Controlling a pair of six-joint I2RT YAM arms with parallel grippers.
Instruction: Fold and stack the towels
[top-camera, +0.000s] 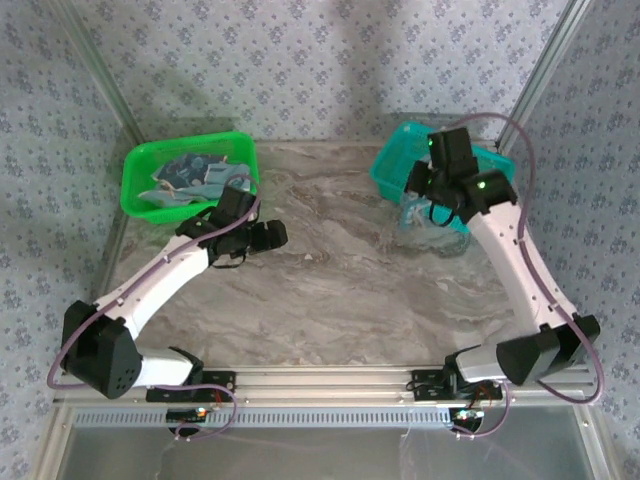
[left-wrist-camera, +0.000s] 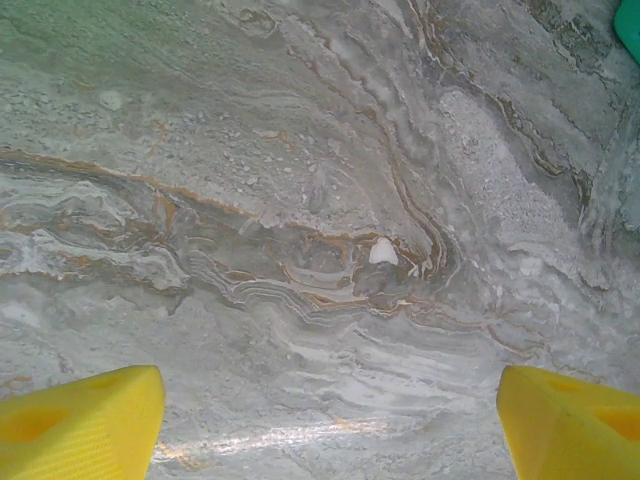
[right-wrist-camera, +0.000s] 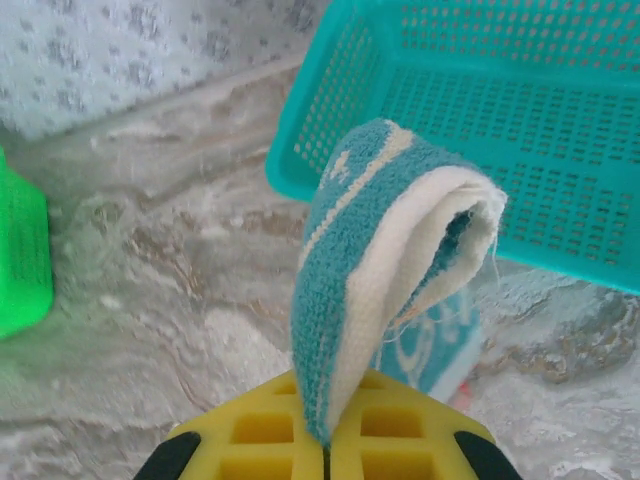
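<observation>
Towels lie in two places. A heap of towels (top-camera: 195, 176) fills the green basket (top-camera: 134, 170) at the far left of the table (top-camera: 330, 290), and one towel (right-wrist-camera: 385, 260) is caught in my right pincer (right-wrist-camera: 327, 445). My two yellow fingers (right-wrist-camera: 260, 430) are pressed together on its edge, with no gap between them. From the wrist, the cloth rises out of the grip and curls over in a doubled loop, teal on the outside and white on the inside, with a pale stripe near the top. A lower part hangs behind it and shows a white ring print. Seen from above, this towel (top-camera: 428, 222) dangles just in front of the teal basket (top-camera: 390, 168), near its front left corner, its lower end at the marble; I cannot tell whether it touches.

My left pincer (left-wrist-camera: 325, 430) is spread wide, one yellow fingertip (left-wrist-camera: 80, 420) at each lower corner of the wrist view, holding nothing. It hangs over bare marble just in front of the green basket, well apart from my right pincer (top-camera: 418, 188).
</observation>
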